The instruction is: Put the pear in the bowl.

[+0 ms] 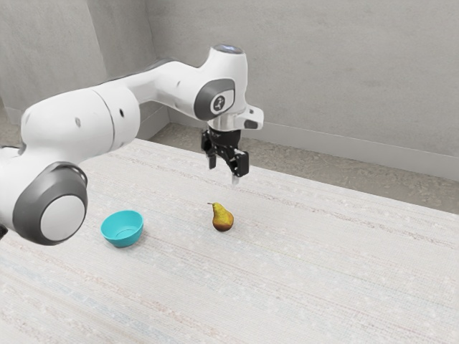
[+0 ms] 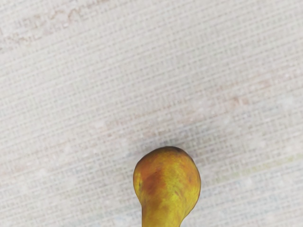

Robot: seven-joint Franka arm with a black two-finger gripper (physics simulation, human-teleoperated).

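Pear lies outside the turquoise bowl

The turquoise bowl [image 1: 123,242] sits upright on the pale worktop [image 1: 323,272], open side up, its inner wall and bottom in plain sight. The pear [image 1: 223,219] lies directly on the worktop, apart from the bowl, toward the exterior view's right of it. Its skin is yellow-green, turning reddish brown at the round end, with a thin stem at the narrow one. The black gripper [image 1: 224,174] hangs above the worktop near the pear, fingers spread and not touching it. In the wrist view, the pear's round end and part of its neck appear.
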